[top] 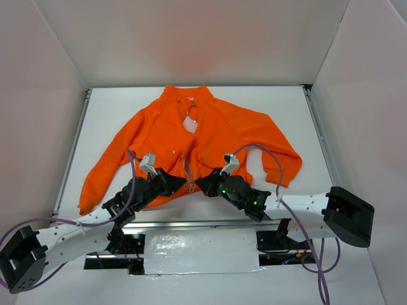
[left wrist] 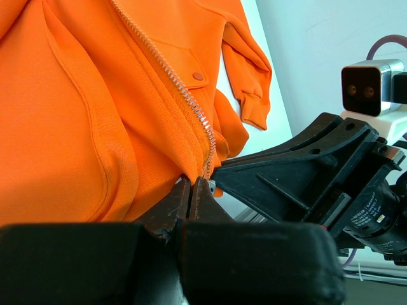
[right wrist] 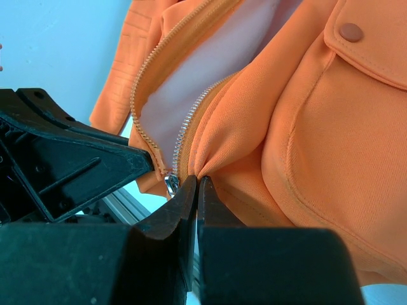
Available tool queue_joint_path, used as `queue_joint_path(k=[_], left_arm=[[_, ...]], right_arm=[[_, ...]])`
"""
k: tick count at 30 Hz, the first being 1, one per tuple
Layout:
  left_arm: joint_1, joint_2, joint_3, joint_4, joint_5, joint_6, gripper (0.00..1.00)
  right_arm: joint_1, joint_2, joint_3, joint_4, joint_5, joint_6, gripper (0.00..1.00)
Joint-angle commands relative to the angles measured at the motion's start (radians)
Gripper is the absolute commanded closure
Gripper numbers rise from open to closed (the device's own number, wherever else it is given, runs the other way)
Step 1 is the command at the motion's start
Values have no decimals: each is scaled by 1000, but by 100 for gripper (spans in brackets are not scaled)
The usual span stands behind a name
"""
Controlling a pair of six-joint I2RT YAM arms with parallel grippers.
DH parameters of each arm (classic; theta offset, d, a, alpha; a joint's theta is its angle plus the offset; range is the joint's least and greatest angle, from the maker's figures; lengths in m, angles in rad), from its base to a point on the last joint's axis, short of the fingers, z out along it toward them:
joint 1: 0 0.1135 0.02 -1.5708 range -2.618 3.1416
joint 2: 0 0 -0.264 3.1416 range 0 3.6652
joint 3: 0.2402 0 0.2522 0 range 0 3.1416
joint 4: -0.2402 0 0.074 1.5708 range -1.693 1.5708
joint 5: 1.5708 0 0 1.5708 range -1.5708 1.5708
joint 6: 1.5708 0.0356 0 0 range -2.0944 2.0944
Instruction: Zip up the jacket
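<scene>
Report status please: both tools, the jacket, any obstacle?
Left tool shut on jacket hem. Right tool shut on hem beside slider. Zipper open, slider at bottom. No obstacle seen.

You can read no text, brand or number here; the whitish patch (top: 189,122) below the collar of the bright orange fleece jacket (top: 159,140) is too small to make out.

White table (top: 289,105) carries the orange jacket (top: 159,133), spread front up
</scene>
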Motion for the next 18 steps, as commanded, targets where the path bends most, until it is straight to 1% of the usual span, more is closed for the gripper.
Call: queue_joint_path(k=[1, 18], left_arm=[[-8, 4, 29, 90, 16, 8, 100], [-8, 11, 26, 88, 39, 11, 100]], right_arm=[[7, -21, 6, 34, 26, -5, 100], [8, -15, 23, 8, 49, -2, 100]])
